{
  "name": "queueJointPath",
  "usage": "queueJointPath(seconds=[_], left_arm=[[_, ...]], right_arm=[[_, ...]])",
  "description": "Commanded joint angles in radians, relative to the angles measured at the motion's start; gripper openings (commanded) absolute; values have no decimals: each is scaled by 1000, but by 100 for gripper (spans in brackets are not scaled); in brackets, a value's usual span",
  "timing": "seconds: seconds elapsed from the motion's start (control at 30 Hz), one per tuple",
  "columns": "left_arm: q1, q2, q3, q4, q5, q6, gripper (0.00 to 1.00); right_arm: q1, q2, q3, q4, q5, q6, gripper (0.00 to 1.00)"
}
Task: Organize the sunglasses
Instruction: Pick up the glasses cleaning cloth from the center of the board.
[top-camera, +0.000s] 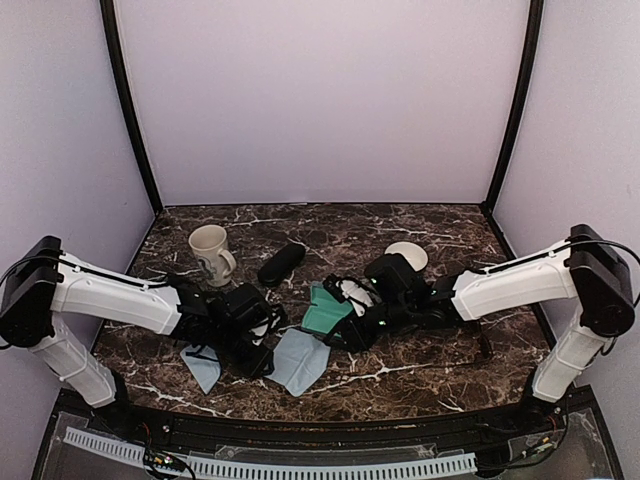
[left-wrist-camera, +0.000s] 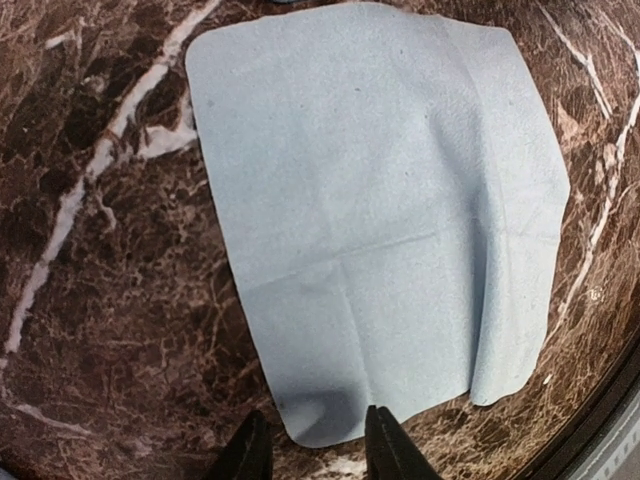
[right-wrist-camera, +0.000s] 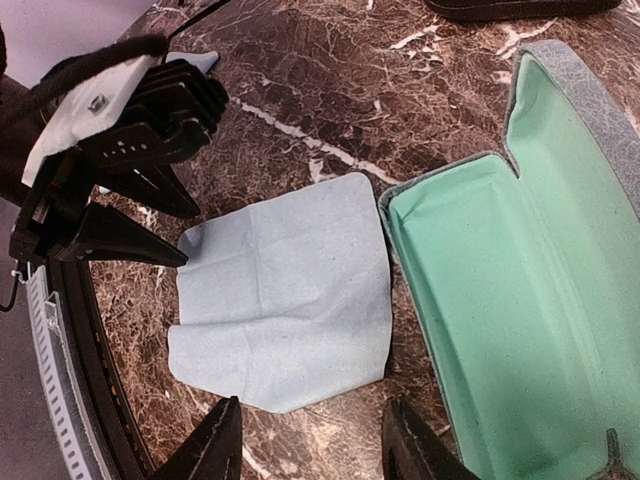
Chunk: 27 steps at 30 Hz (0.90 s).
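Observation:
I cannot make out the sunglasses in any view. A light blue cloth (left-wrist-camera: 380, 200) lies flat on the marble table (top-camera: 420, 365). My left gripper (left-wrist-camera: 315, 452) is open, its fingertips (left-wrist-camera: 385, 445) straddling the cloth's near corner, which curls up slightly between them. Seen from the right wrist, the left gripper (right-wrist-camera: 190, 235) meets the cloth (right-wrist-camera: 285, 310) at its left corner. My right gripper (right-wrist-camera: 315, 450) hangs open over bare marble just off the cloth's opposite edge, holding nothing. Beside it lies an open blue-grey case (right-wrist-camera: 500, 280) with a mint-green lining and nothing inside.
A shut black case (top-camera: 281, 264) lies behind the arms, with a cream mug (top-camera: 210, 252) to its left and a white disc (top-camera: 406, 255) to its right. A second blue cloth (top-camera: 203, 368) sits under the left arm. The table's front rim (right-wrist-camera: 70, 350) runs close by.

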Motion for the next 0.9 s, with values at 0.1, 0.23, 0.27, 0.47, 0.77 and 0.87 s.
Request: queueJointPath(seconds=[0.1, 0.23, 0.27, 0.47, 0.77, 0.87], left_arm=[[-29, 45, 6, -31, -15, -22, 30], [-38, 57, 4, -32, -10, -31, 25], [-41, 59, 5, -34, -11, -32, 23], [-52, 59, 5, -40, -16, -40, 14], [-53, 32, 2, -61, -52, -29, 4], [-53, 14, -5, -66, -61, -9, 1]], right_arm=[[8, 8, 14, 14, -1, -10, 48], [8, -1, 3, 20, 4, -6, 48], [8, -2, 0, 21, 6, -4, 48], [8, -6, -9, 29, 13, -3, 48], [8, 8, 7, 30, 19, -7, 48], [8, 30, 32, 32, 14, -5, 48]])
